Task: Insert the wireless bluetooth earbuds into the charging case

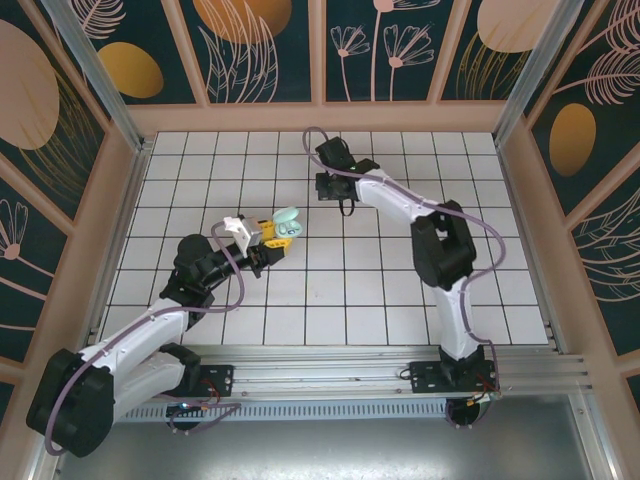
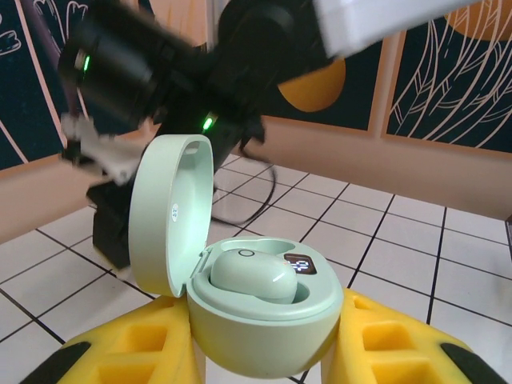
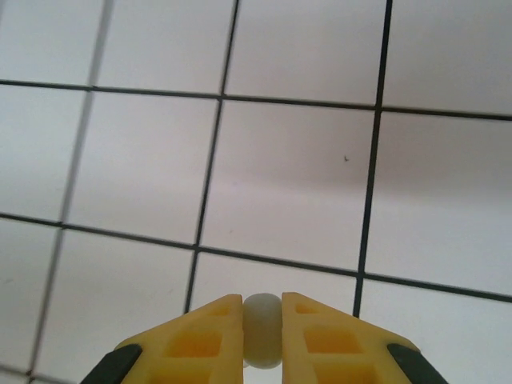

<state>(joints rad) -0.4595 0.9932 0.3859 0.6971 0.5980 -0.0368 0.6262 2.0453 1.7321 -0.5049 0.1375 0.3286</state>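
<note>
White tiled floor (image 1: 380, 300) lying boxed in on three sides.
Dark teal panels (image 1: 385, 50) with peach leaves and orange discs are standing in pale wooden frames (image 1: 320, 117); an aluminium rail (image 1: 330, 362) is running along the near edge.

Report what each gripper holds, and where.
The left gripper clamps the open charging case by its base's sides; the right gripper pinches a pale earbud across its middle.

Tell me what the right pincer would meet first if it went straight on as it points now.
The white tiled tabletop: the right pincer, shut on a small pale rounded earbud, points down at bare tiles. How near they are is unclear.
</note>
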